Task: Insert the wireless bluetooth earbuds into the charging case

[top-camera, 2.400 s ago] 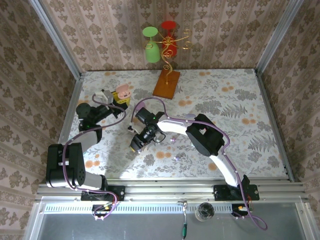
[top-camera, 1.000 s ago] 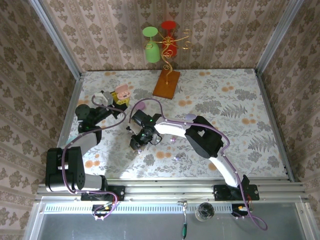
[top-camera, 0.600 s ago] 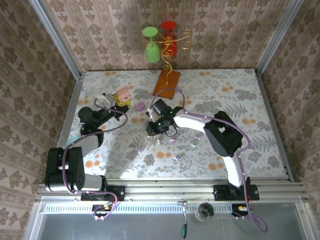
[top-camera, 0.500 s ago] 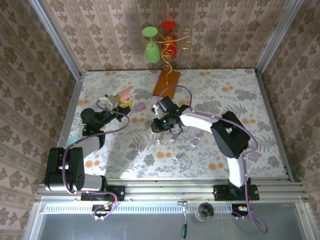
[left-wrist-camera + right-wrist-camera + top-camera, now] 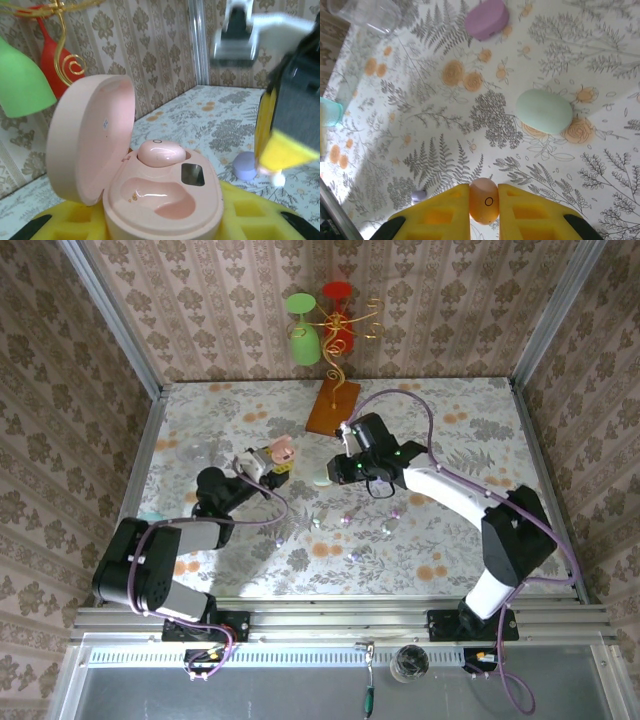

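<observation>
The right gripper (image 5: 484, 192) pinches a pink earbud (image 5: 484, 202), and the open pink charging case (image 5: 117, 165), hugged by the left gripper (image 5: 260, 464), sits to its left in the top view, one cup (image 5: 159, 197) empty.

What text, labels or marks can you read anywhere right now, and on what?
No readable words or numbers.
Small ring mark, no letter: on the pink earbud in the right gripper.
Tiny bluish print inside the lid of the pink case: too small to read.

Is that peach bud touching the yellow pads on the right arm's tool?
Touching. The right wrist view shows the earbud pinched between the yellow pads of the right tool, no gap.
</observation>
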Motion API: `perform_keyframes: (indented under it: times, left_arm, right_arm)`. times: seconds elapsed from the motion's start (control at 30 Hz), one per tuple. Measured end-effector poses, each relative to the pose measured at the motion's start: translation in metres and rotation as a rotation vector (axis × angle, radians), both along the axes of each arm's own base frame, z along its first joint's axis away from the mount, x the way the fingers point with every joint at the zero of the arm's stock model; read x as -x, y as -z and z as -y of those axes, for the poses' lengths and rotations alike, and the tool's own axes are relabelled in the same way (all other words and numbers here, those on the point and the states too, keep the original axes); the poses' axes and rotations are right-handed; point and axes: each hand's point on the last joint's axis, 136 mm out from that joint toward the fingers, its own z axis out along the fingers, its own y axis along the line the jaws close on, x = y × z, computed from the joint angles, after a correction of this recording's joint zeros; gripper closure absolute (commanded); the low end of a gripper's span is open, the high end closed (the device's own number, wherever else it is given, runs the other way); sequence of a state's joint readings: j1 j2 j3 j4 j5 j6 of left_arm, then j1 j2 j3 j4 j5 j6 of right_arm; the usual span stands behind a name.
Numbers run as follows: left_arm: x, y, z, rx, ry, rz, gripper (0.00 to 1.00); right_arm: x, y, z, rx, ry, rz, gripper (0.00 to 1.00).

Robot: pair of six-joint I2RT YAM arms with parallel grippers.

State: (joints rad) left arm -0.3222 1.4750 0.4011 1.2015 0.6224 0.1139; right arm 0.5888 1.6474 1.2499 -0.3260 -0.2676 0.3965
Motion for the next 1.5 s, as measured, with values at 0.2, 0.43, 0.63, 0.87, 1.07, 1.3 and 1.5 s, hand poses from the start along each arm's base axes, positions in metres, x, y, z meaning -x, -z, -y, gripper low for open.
perform_keyframes:
  times: [0.2,0.43,0.63,0.87,1.07,1.3,1.5]
  left_arm:
    - [0.003,0.023,0.017,-0.031,0.031,-0.033,0.63]
    - [0.009,0.038,0.035,-0.058,0.064,-0.052,0.63]
    - [0.013,0.04,0.046,-0.072,0.082,-0.042,0.63]
    - [0.018,0.042,0.054,-0.079,0.104,-0.041,0.63]
    - [0.016,0.042,0.053,-0.08,0.093,-0.042,0.63]
    - [0.016,0.043,0.053,-0.083,0.093,-0.048,0.63]
    - [0.016,0.046,0.052,-0.088,0.091,-0.058,0.63]
  right_arm:
    - [0.004,-0.023,0.001,-0.025,-0.004,0.037,0.81]
    - [0.007,-0.047,-0.02,-0.033,-0.063,0.078,0.81]
    - [0.004,-0.051,-0.043,-0.031,-0.108,0.092,0.81]
    - [0.0,-0.033,-0.058,-0.007,-0.137,0.063,0.81]
    - [0.001,-0.026,-0.059,0.011,-0.143,0.046,0.81]
    - [0.001,-0.023,-0.06,0.017,-0.147,0.041,0.77]
    - [0.001,-0.019,-0.064,0.025,-0.164,0.046,0.66]
